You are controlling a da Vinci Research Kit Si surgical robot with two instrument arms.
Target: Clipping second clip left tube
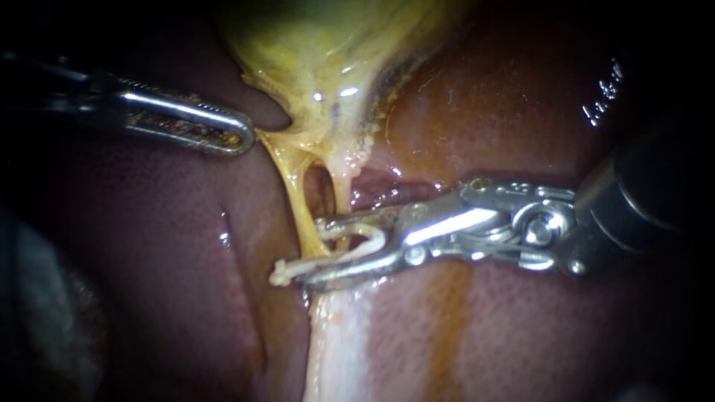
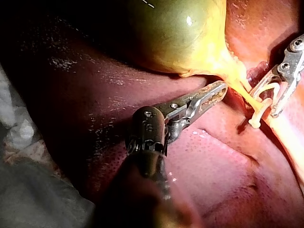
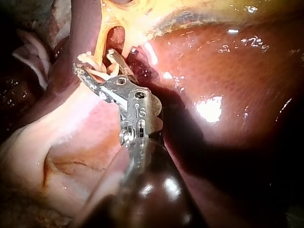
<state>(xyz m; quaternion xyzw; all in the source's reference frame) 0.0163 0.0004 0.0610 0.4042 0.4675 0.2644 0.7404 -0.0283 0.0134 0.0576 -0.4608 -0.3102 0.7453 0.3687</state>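
- Two tubes run down from the gallbladder [image 1: 313, 52] in the endoscope view. The left tube [image 1: 298, 201], a thin, taut yellow strand, crosses between the wide-spread jaws of the right instrument [image 1: 313, 249]. Those jaws carry a pale clip [image 1: 365, 227], one leg along each jaw. The left instrument [image 1: 244, 138] has its jaws closed on the gallbladder's edge, probably pulling it aside so the strand is stretched.
- Left wrist view: just ahead of the closed jaws of the left instrument [image 2: 217, 90], the left tube [image 2: 241, 89], glossy and narrow, passes into the clip [image 2: 259, 116].
- Right wrist view: the clip [image 3: 99, 76] straddles the left tube [image 3: 100, 40] between the jaws of the right instrument [image 3: 95, 64]. It is not yet squeezed flat, and is likely set there to close squarely across the tube.
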